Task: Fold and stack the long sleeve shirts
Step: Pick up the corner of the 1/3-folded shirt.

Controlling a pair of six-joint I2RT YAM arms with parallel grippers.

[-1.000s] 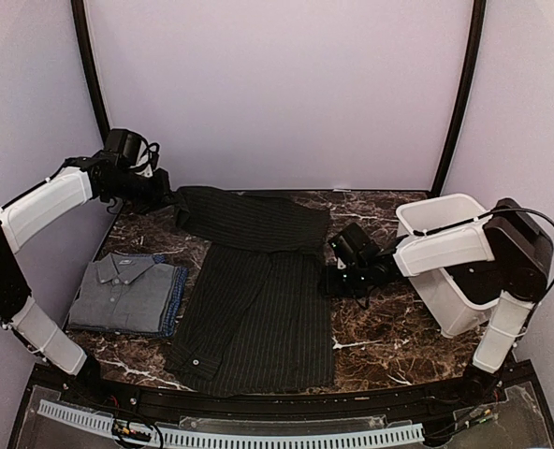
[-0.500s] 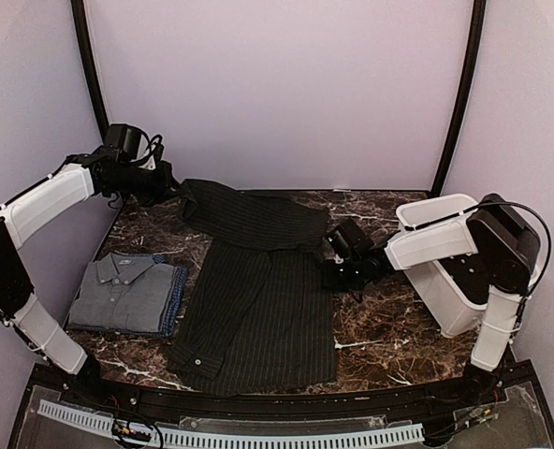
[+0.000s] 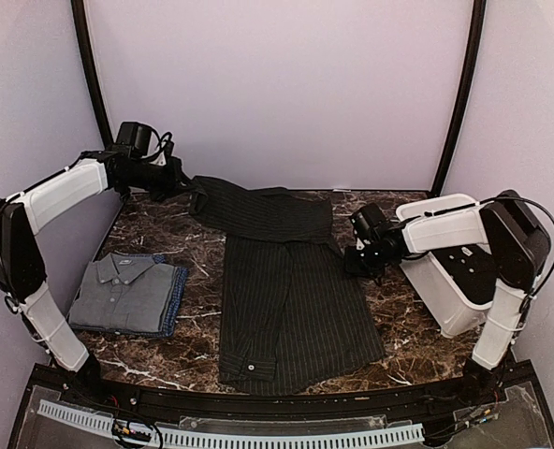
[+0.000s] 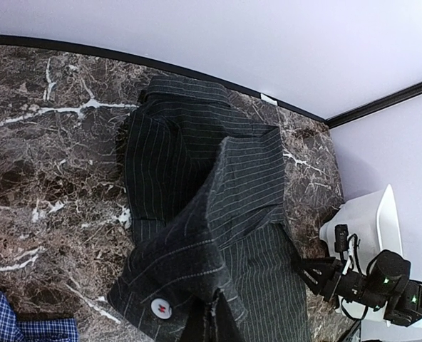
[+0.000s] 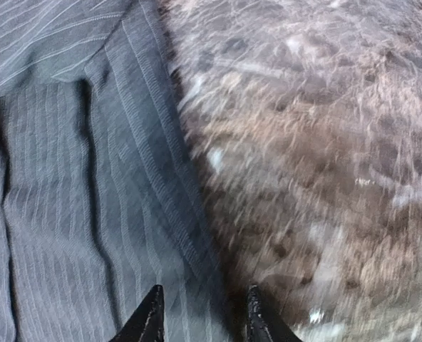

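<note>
Top camera high overhead; wrist cameras close; all share pinstriped shirt (image 3: pixel 286 299).

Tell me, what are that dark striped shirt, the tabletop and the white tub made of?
The dark striped shirt: matte woven cloth; it drapes and creases. The tabletop: polished brown marble by its white veins, perhaps imitation. The white tub: probably plastic, smooth thin walls.

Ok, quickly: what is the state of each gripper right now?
Left gripper: shut on the pinstriped shirt.
Right gripper: open at that shirt's edge, gripping nothing.
</note>
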